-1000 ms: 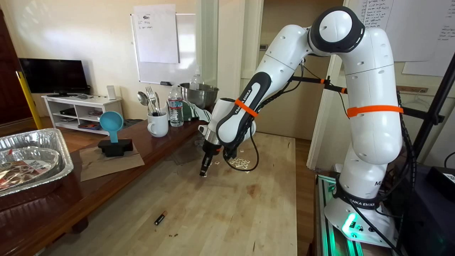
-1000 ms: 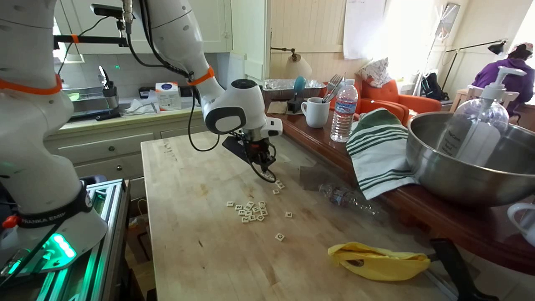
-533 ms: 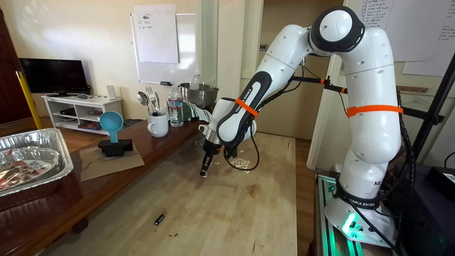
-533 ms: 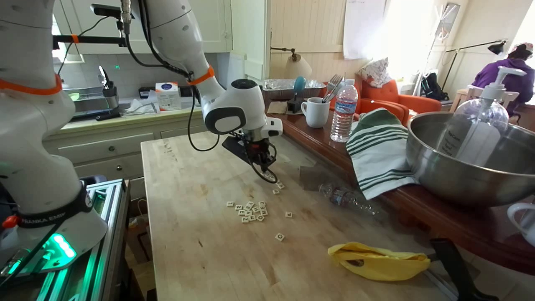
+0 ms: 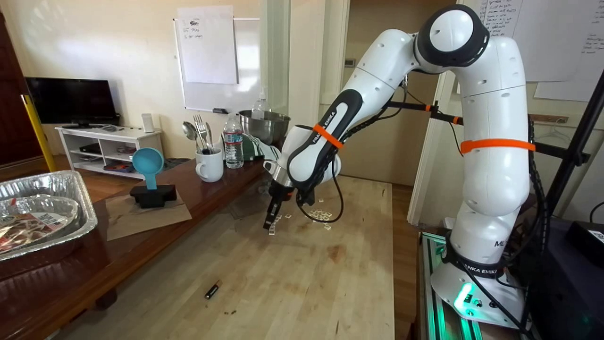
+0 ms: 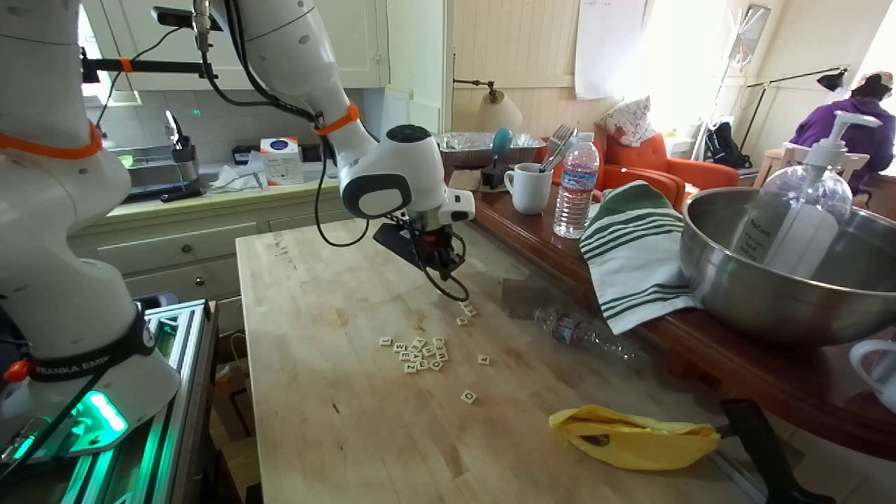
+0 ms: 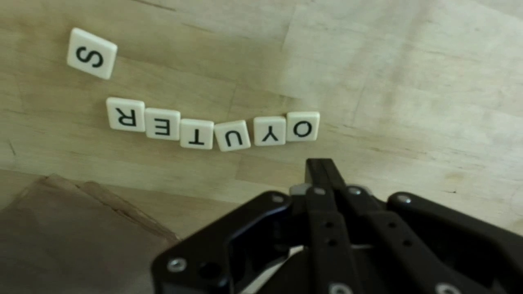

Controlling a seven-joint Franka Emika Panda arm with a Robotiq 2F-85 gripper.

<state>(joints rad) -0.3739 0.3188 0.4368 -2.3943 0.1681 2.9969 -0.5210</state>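
The white jointed arm [image 5: 493, 94] stood arched, its black gripper [image 7: 320, 160] tilted downward, fingers [image 7: 316, 177] pressed together, empty; square cream letter tiles [image 7: 232, 136] lay in a row just beyond them.

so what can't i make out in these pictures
Tile pile, in an exterior view: letters too small.
Table, wrist view: partly hidden by the jaws.
Brown bag or sheet, wrist view: cut off by the left and bottom edges.
Foil tray, in an exterior view: cut off by the left edge.
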